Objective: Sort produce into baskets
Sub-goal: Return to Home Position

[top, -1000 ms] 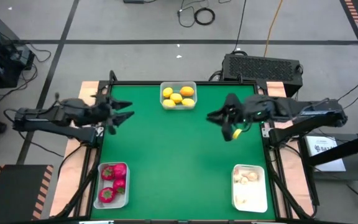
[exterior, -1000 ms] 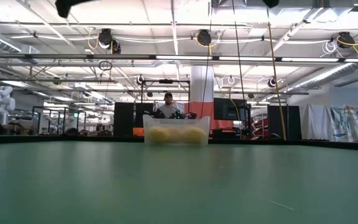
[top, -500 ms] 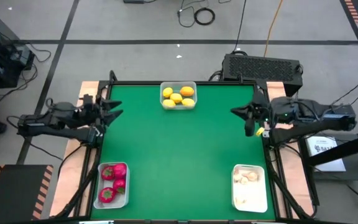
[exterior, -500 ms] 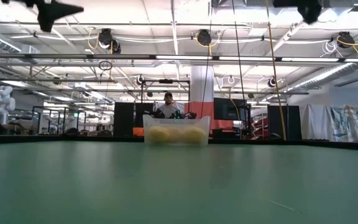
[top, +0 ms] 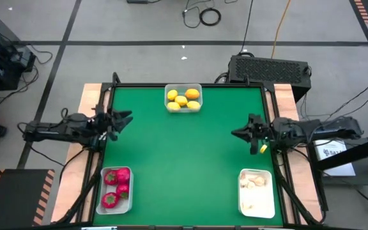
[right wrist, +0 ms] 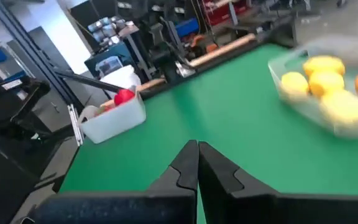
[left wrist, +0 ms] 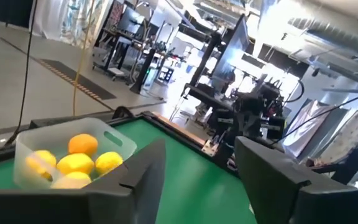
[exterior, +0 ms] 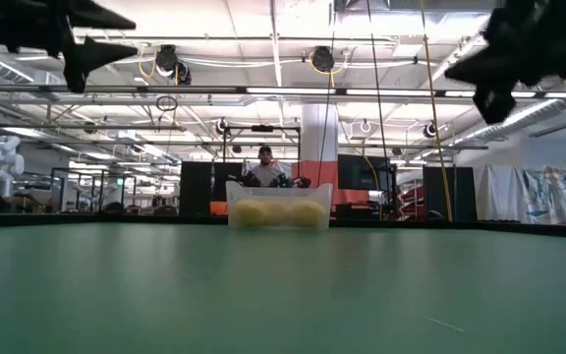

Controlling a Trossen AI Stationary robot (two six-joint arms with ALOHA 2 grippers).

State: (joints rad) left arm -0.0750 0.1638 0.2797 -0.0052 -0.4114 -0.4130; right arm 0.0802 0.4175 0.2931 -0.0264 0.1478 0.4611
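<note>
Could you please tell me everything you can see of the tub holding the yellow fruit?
The shallow, translucent-white rectangular plastic tub has rounded corners and stands upright at the middle of the green table's far edge. Several yellow lemon-like toy pieces, one more orange, lie inside and show through its wall. The left tool and right tool hang clear of it.

Bright, even light from ceiling strip lamps (exterior: 362, 90); blown-out glare in left wrist view.
</note>
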